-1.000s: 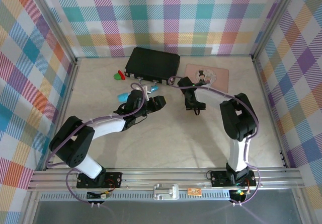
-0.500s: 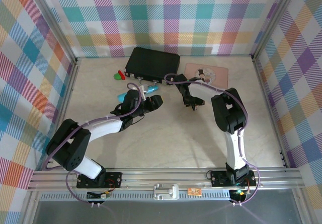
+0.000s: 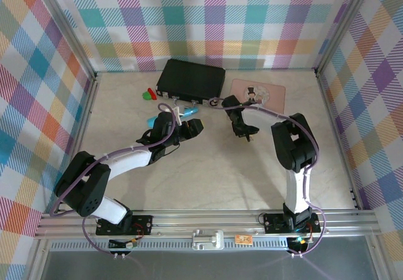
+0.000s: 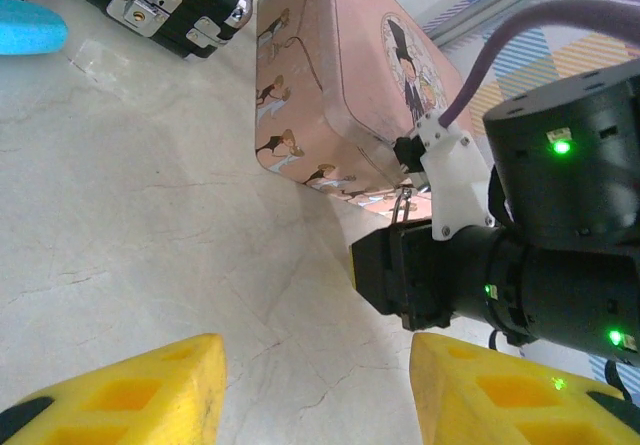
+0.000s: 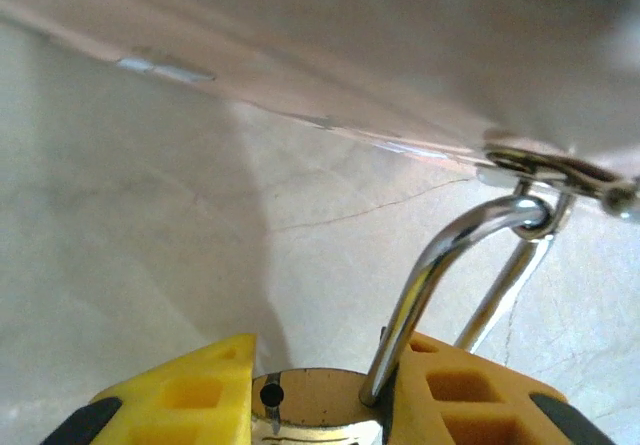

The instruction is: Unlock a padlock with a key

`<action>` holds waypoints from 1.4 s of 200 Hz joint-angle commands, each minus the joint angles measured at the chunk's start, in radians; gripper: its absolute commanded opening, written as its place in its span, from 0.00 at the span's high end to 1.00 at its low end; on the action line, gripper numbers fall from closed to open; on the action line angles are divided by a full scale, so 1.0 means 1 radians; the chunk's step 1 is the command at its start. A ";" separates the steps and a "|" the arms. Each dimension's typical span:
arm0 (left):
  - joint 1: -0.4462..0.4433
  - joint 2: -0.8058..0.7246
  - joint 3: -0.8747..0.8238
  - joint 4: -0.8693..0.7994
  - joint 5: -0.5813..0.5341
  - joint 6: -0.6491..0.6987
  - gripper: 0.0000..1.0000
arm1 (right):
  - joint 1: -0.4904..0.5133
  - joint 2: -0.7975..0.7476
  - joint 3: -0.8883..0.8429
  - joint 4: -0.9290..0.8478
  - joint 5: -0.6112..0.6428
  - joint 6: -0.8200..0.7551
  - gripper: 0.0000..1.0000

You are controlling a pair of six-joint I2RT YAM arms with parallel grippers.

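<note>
The brass padlock [image 5: 320, 405] sits between the yellow fingers of my right gripper [image 5: 320, 415], which press on both sides of its body. Its silver shackle [image 5: 440, 265] arches up and hooks through a metal loop [image 5: 550, 170] on the pink tin [image 3: 258, 93]. A dark round hole shows on top of the brass body. From above, the right gripper [image 3: 242, 132] is just in front of the tin. My left gripper [image 3: 192, 128] hovers open over bare table to its left, nothing between its fingers [image 4: 130, 385]. The key is out of view.
A black case [image 3: 191, 80] with metal latches lies at the back, left of the pink tin [image 4: 330, 75]. Small red and green pieces [image 3: 149, 94] and a light blue object [image 3: 153, 121] lie at the left. Plaid walls enclose the table.
The right gripper's jaws have narrowed onto the padlock, and its wrist has shifted slightly in front of the tin. The left arm has drawn back a little and stays open.
</note>
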 commanded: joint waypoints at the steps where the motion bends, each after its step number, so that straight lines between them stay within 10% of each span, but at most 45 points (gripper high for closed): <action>1: 0.017 -0.013 0.013 -0.006 -0.006 0.014 0.48 | 0.003 -0.056 -0.047 0.086 -0.075 -0.189 0.82; 91: 0.017 0.000 0.054 -0.034 0.007 0.021 0.48 | -0.006 -0.078 -0.116 0.321 -0.140 -0.662 0.91; 280: -0.052 0.420 0.106 0.510 0.004 -0.261 0.53 | -0.130 -0.273 -0.434 0.896 -0.604 -0.853 0.99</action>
